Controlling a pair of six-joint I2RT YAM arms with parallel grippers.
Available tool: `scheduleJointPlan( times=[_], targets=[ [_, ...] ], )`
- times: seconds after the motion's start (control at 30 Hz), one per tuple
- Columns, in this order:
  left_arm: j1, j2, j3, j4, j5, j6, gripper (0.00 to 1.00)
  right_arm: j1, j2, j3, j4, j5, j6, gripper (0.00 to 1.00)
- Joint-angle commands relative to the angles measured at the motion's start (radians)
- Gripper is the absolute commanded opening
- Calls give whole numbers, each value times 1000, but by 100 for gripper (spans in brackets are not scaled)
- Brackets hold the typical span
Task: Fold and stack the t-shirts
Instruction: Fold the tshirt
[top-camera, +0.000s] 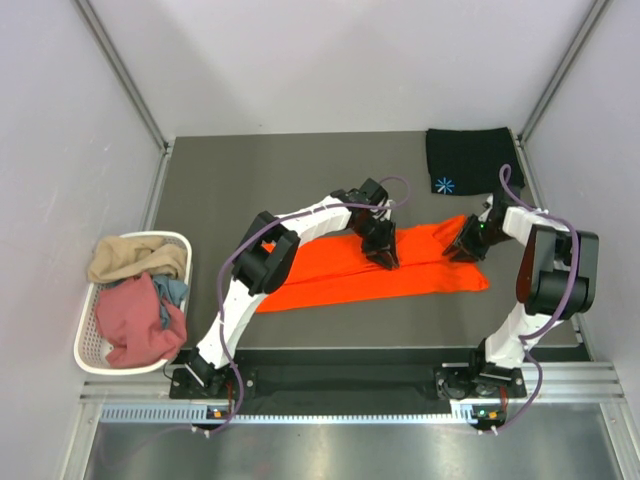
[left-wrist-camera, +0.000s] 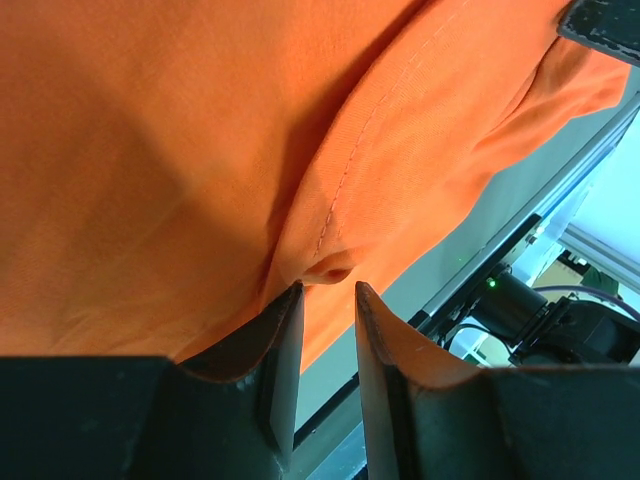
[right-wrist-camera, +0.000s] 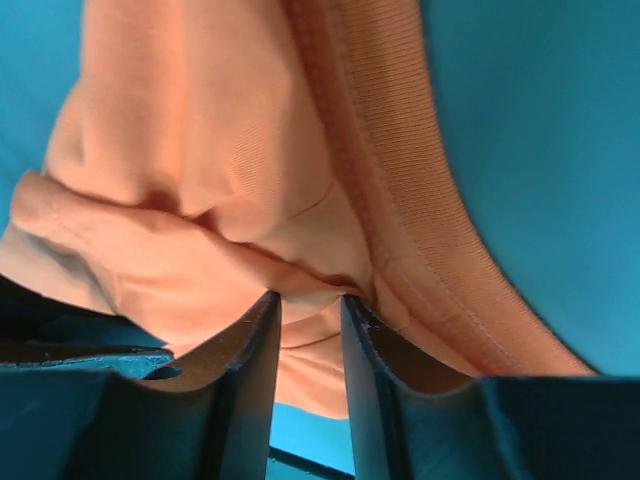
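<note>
A bright orange t-shirt (top-camera: 330, 280) lies as a long folded band across the middle of the dark table. My left gripper (top-camera: 385, 258) is on its lengthwise fold near the middle. In the left wrist view a small pucker of the orange t-shirt (left-wrist-camera: 150, 150) is pinched between the tips of the left gripper (left-wrist-camera: 328, 288). My right gripper (top-camera: 462, 250) is at the band's right end. There the right gripper (right-wrist-camera: 310, 298) has a bunched fold of the orange t-shirt (right-wrist-camera: 200, 150) beside the ribbed collar between its tips. A folded black t-shirt (top-camera: 475, 155) with a light-blue starburst (top-camera: 444, 184) lies at the back right.
A white slotted basket (top-camera: 82, 340) stands off the table's left edge. It holds a tan shirt (top-camera: 135, 258) and a dusty pink shirt (top-camera: 140, 320). Grey walls close in the table at the back and both sides.
</note>
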Motion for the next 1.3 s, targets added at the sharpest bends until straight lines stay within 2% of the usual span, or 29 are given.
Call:
scheduleJointPlan(
  times=[0.0,0.13,0.33,0.5,0.73,0.8,0.83,0.97,1.1,1.13,1.23,1.27],
  targets=[
    [7,17,34,-19,23,20,32,-13,3,39,19,45,9,29],
    [7,26,37,-25,26,22,33,-13,2,34,12,59,18,21],
    [11,40,46,-47,25,30,32,-14,-46,48,-37,123,20,1],
    [14,44,49,-56,23,37,32,-16,-78,77,-76,172,5,0],
    [16,46,84,-82,49,50,32,-16,-52,110,-98,154,-26,1],
    [16,32,87,-85,77,54,34,-16,-50,110,-110,134,-37,7],
    [16,11,86,-88,82,65,35,-16,-53,108,-121,132,-40,18],
    [16,-80,51,-110,60,117,44,-16,-89,110,-155,161,-95,33],
    [16,-195,-12,-119,14,137,45,-14,-138,119,-172,218,-126,44],
    [16,-244,-24,-124,-16,152,45,-14,-141,125,-169,223,-126,49],
    [16,-331,-51,-191,-90,210,46,-14,-113,166,-167,212,-117,52],
    [16,-350,-54,-220,-152,226,46,-11,-101,177,-164,201,-106,55]
  ],
)
